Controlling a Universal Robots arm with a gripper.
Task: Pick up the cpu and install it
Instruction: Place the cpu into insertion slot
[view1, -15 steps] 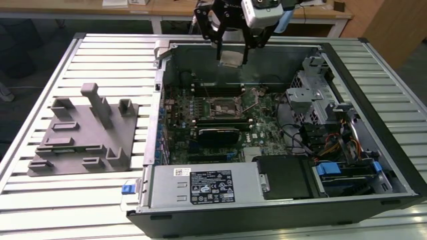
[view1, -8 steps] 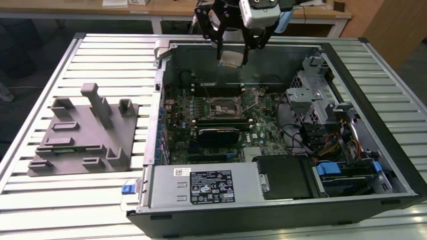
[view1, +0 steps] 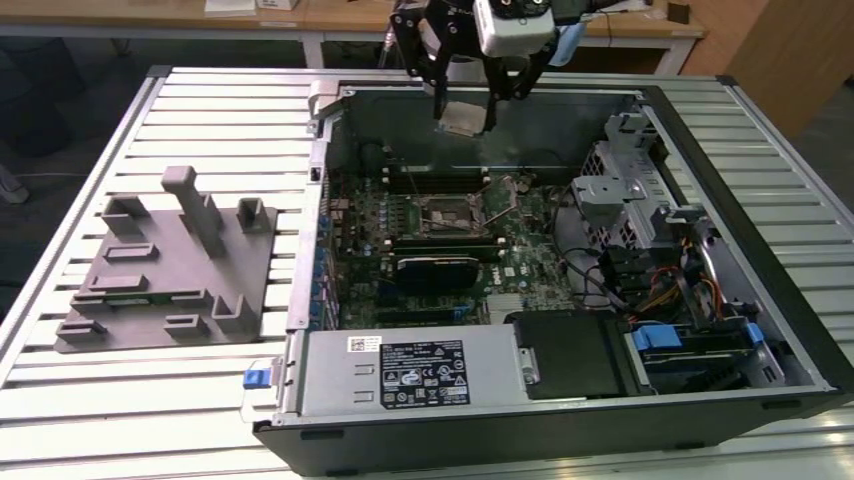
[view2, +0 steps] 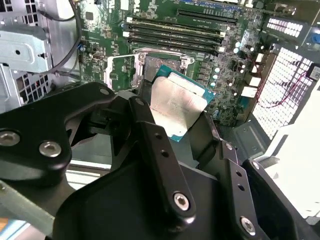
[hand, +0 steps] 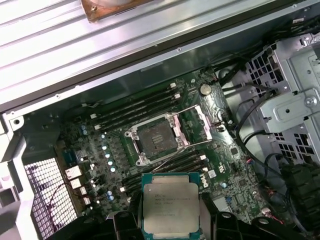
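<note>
One cpu (hand: 171, 206) tilted in hand (view1: 465, 108), lid facing wrist.

Bright light glares off the ribbed metal table (hand: 50, 40).

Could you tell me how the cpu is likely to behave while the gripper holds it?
Probably stiff: the cpu looks flat and unbent in the gripper. Its smooth metal top looks slippery, so it might slip. Likely light, being thin.

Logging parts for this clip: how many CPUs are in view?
1. The cpu is clamped in the gripper above the open computer case; its motherboard socket looks empty. Hidden corners of the case could hold another.
</note>
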